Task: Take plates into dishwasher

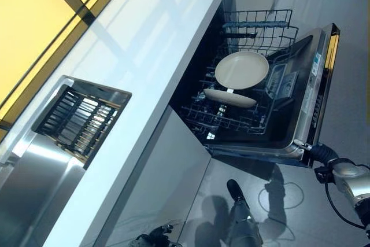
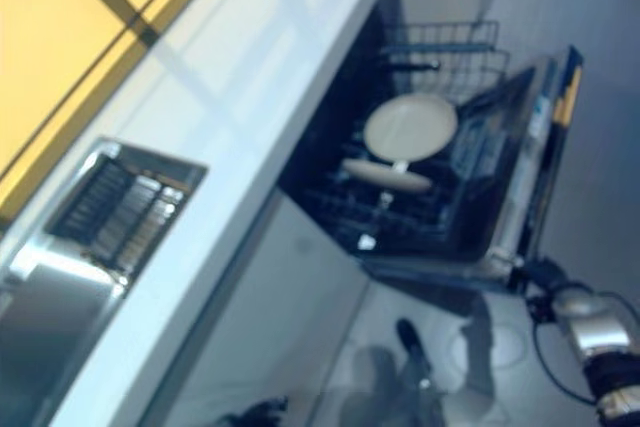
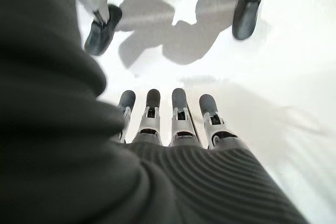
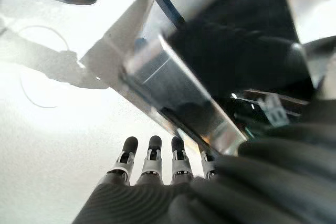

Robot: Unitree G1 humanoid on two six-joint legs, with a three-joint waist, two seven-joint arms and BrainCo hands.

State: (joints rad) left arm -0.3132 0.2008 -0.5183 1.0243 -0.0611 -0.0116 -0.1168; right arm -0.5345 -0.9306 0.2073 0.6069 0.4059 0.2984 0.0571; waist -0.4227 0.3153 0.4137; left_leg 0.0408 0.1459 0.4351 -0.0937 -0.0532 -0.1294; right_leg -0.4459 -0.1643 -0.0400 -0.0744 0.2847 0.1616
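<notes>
Two cream plates (image 1: 241, 69) already sit in the open dishwasher's lower rack (image 1: 231, 117), looking stiff, glossy, slippery and breakable, best taken at the rim, while the left robot hand (image 3: 173, 124) and right robot hand (image 4: 152, 166) hang straight-fingered, holding nothing.

Open dishwasher door (image 1: 315, 85) flanking rack (image 1: 231, 114); two plates (image 1: 241, 69) inside; upper basket (image 1: 257, 27) behind.

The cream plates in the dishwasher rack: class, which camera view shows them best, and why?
The left eye view: both plates sit clearly in the lower rack. The right eye view shows them too, less distinctly. The left wrist view shows only floor, the right wrist view only the dishwasher door's edge.
</notes>
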